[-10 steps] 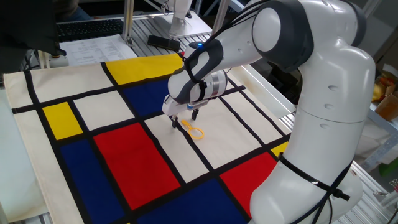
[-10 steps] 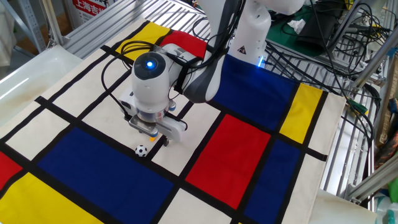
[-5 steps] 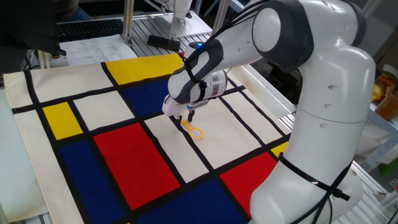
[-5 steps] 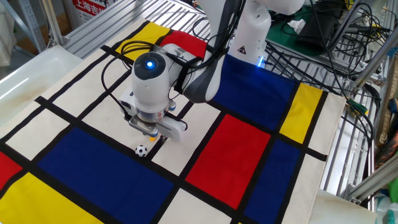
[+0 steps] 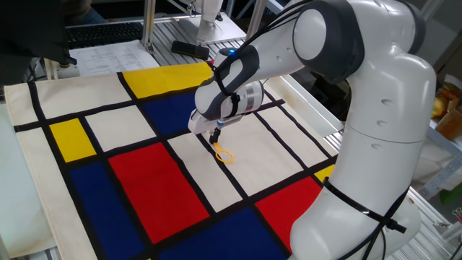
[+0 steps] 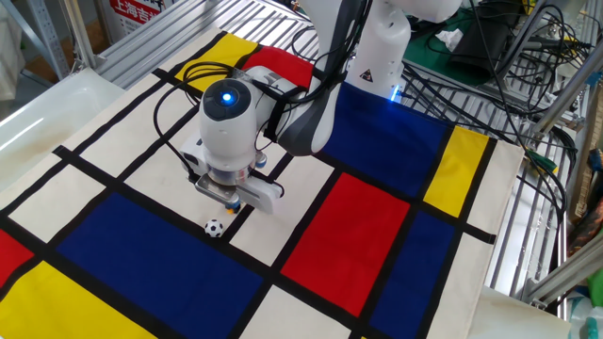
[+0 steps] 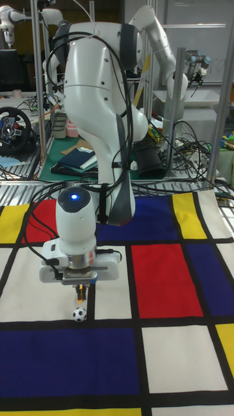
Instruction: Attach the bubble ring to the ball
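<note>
Colour-blocked cloth (image 5: 144, 184) in red, blue, yellow and white covers the whole table, and right over one of its white panels the gripper (image 5: 215, 134) has its fingers pinched shut on the handle of the bubble ring (image 5: 224, 154), the yellow-orange loop hanging down and forward with its far end at the cloth or just above it. From the tall fixed view the gripper (image 7: 78, 284) points straight down with a sliver of orange showing below it, and the ball (image 7: 79, 314), a tiny black-and-white football, sits just below that tip on a white panel at the edge of a black stripe. In the other fixed view the ball (image 6: 215, 227) lies near the gripper (image 6: 229, 201), apart from it, nothing touching it. My read: the ring is gripped and the lift comes next, then the joining, so the loop wants to come down squarely over the ball, slow and level, because a marble-sized ball will roll at the slightest sideways nudge. Around them the cloth is bare; the robot's own cables (image 6: 179, 89) loop behind the wrist, clear of the path
</note>
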Action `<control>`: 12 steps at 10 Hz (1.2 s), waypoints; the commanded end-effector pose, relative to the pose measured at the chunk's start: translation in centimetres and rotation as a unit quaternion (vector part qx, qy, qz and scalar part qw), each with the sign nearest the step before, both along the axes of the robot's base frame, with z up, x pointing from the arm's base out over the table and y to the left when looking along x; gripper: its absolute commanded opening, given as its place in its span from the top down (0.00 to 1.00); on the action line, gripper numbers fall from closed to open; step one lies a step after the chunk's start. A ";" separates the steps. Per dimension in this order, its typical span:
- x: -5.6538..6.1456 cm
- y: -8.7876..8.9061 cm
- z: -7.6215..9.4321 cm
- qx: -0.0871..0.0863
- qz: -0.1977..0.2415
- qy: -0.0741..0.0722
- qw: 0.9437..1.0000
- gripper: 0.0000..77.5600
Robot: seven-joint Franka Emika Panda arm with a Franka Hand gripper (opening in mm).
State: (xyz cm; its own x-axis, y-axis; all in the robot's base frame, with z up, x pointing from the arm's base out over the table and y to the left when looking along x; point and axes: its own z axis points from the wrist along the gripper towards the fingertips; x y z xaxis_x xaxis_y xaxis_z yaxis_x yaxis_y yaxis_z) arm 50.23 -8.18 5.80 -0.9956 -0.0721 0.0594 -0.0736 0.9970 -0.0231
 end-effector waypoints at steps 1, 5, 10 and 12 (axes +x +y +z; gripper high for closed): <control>0.1 0.0 0.1 -0.001 0.003 -0.001 1.000 0.98; 0.0 0.0 0.2 -0.010 -0.007 0.000 1.000 0.98; -0.1 0.2 0.4 -0.009 -0.031 -0.005 0.999 0.98; -0.1 0.2 0.4 -0.009 -0.031 -0.005 0.999 0.00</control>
State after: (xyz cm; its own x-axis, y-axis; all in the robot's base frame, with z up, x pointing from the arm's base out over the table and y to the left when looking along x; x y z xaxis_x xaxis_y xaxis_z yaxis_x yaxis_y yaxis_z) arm 50.08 -8.04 5.99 -0.9977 -0.0361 0.0573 -0.0382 0.9986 -0.0372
